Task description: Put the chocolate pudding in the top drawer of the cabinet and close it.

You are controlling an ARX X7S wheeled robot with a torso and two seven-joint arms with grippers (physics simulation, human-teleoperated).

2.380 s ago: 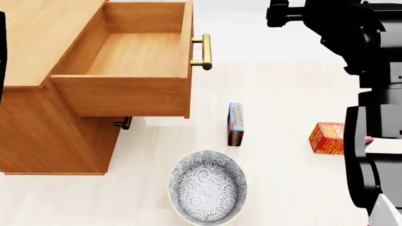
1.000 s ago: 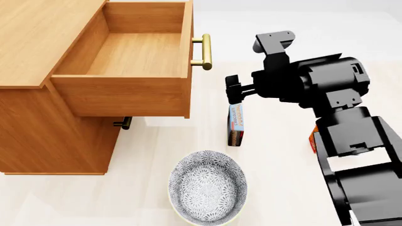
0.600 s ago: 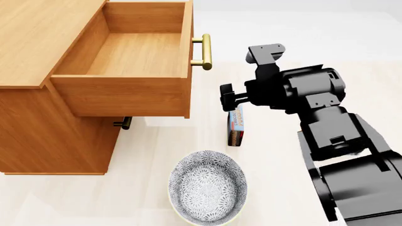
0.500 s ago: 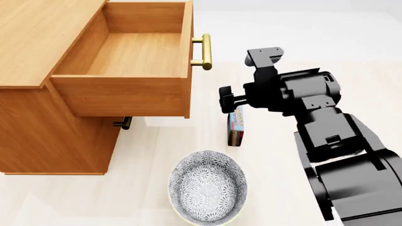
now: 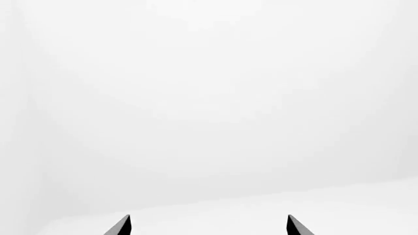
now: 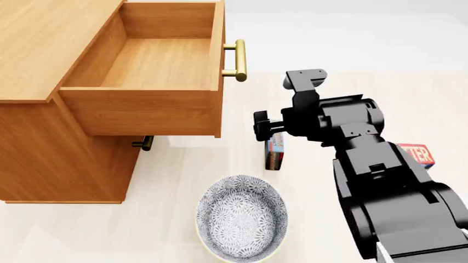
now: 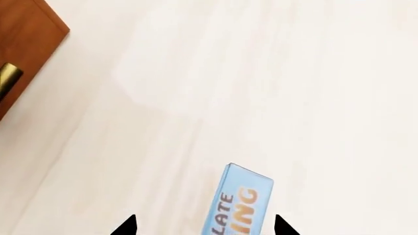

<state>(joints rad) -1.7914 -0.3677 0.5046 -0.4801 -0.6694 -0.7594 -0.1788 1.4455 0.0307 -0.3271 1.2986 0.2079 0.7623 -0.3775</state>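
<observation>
**Right Arm Arrives Over the Pudding — Grasp Not Yet Made**

As the head view shows, we have brought the right gripper (image 6: 264, 125) in from the far edge of the scene, right of centre, where it sat about two seconds ago, to a point directly above the upper end of the chocolate pudding (image 6: 275, 154). Over the last half second the arm has crept slightly lower and nearer the box, and a red-orange butter box (image 6: 417, 154) it had been hiding now shows behind the forearm.

Position of the task item: the chocolate pudding stands on its thin edge on the pale floor, between the cabinet (image 6: 44, 142) and the butter box, just beyond the patterned bowl (image 6: 242, 217). It has not shifted in any earlier picture.

Finger state: in the right wrist view the two dark fingertips (image 7: 127, 226) stand well apart, with the blue face of the box (image 7: 238, 205) between them but nearer one side. Nothing is clamped. The left gripper (image 5: 207, 226) is likewise spread wide and faces only blank white background.

Consequence for the task: the top drawer (image 6: 157, 66) is already pulled fully out and holds nothing, so the receiving step is prepared. We judge the next action to be a short descent with a small sideways correction — then closure across the box's thin faces.
</observation>
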